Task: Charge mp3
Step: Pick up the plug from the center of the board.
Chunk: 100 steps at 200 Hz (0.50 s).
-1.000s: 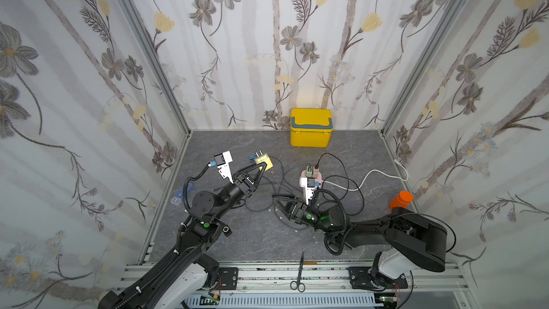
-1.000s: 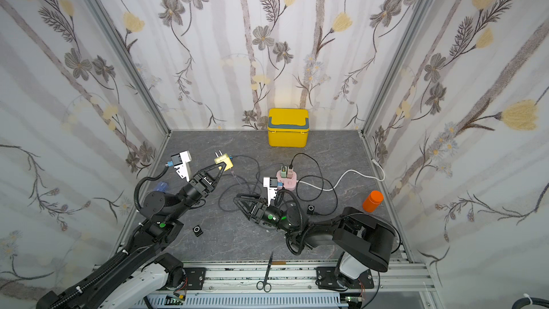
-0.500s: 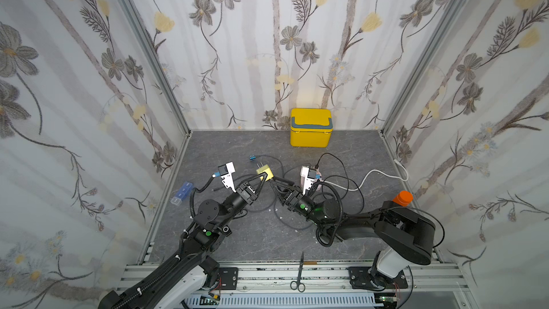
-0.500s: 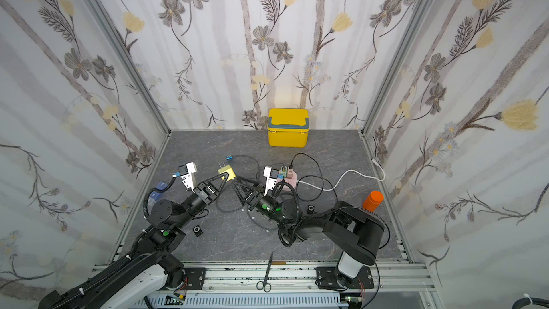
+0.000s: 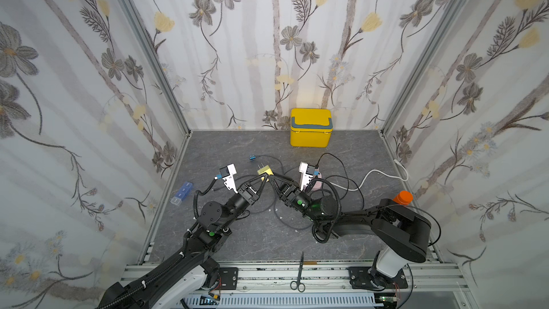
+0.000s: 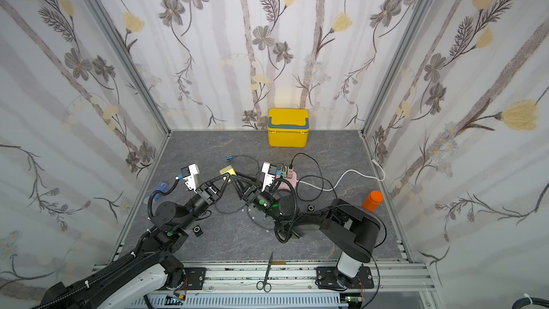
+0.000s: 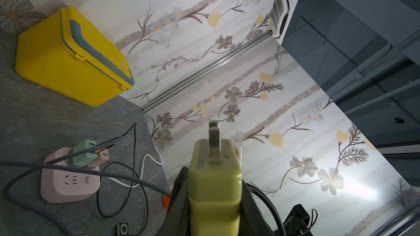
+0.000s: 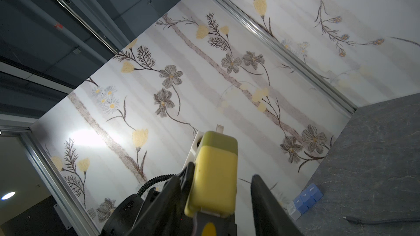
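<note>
**Two grippers meet on a yellow charger over the table's middle**

Flowered walls close the grey table (image 5: pixel 261 243) on the left, right and far sides. Its near edge is a metal rail with scissors (image 5: pixel 299 273) lying on it. The near part of the table is open, and loose cables crowd the middle. A yellow box (image 5: pixel 310 127) sits against the far wall, an orange bottle (image 5: pixel 403 197) by the right wall and a blue pill box (image 5: pixel 181 193) by the left.

My left gripper (image 5: pixel 260 179) clamps the charger (image 5: pixel 264 170), a rounded yellow-green block held above the centre. Its long axis runs near to far, with the metal prongs pointing far and slightly left. My right gripper (image 5: pixel 274 180) straddles it, one finger touching and the other apart.

The mp3 player (image 7: pixel 122 229), a small black square, lies flat near the pink power strip (image 7: pixel 68 185).
</note>
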Each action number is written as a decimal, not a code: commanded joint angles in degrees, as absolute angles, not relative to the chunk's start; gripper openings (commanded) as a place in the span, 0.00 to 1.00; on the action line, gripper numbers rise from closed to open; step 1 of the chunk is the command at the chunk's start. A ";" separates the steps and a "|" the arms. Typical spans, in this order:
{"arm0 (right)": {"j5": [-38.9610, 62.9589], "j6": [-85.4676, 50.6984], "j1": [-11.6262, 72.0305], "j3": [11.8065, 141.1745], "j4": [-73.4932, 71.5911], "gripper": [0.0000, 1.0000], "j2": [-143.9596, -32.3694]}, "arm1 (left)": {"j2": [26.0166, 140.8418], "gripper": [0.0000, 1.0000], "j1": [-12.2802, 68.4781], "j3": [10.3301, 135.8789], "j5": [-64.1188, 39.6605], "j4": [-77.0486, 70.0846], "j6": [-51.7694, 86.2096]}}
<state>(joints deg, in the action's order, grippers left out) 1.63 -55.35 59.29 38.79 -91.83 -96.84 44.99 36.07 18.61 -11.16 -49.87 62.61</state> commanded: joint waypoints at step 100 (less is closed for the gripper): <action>5.79 -60.03 59.29 40.40 -105.65 0.05 -96.30 | 47.55 0.30 37.73 19.86 -11.17 -52.48 60.81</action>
<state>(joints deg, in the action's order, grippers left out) 2.46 -58.96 59.16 40.16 -92.25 -97.12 46.94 37.39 19.14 -8.43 -52.90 62.22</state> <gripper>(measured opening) 0.397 0.283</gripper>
